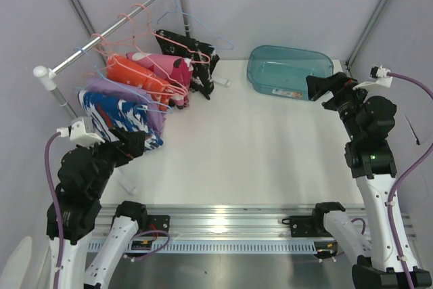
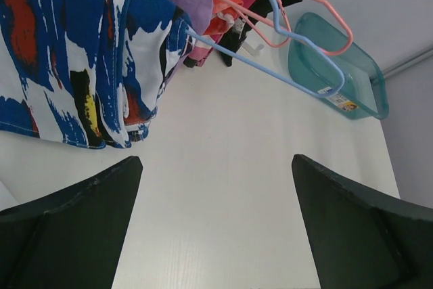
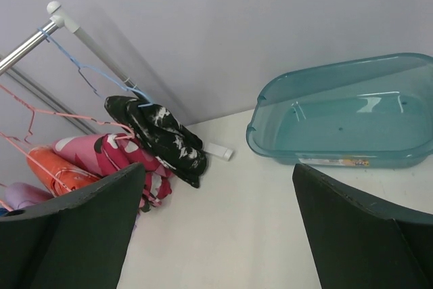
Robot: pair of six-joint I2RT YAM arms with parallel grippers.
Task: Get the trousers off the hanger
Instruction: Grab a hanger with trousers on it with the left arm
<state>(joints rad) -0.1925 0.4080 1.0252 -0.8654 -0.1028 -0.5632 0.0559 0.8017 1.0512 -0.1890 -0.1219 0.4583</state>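
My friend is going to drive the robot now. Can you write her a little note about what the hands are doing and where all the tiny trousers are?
Left hand: open, holding nothing, close to the blue-white-red trousers.
Right hand: open, holding nothing, near the teal tub.
Trousers: all five pairs hang on hangers from the rail. Nearest is blue-white-red, then lavender, orange, pink-magenta and black speckled farthest.
Done: no pair is off its hanger yet.
Left: take every pair off its hanger.
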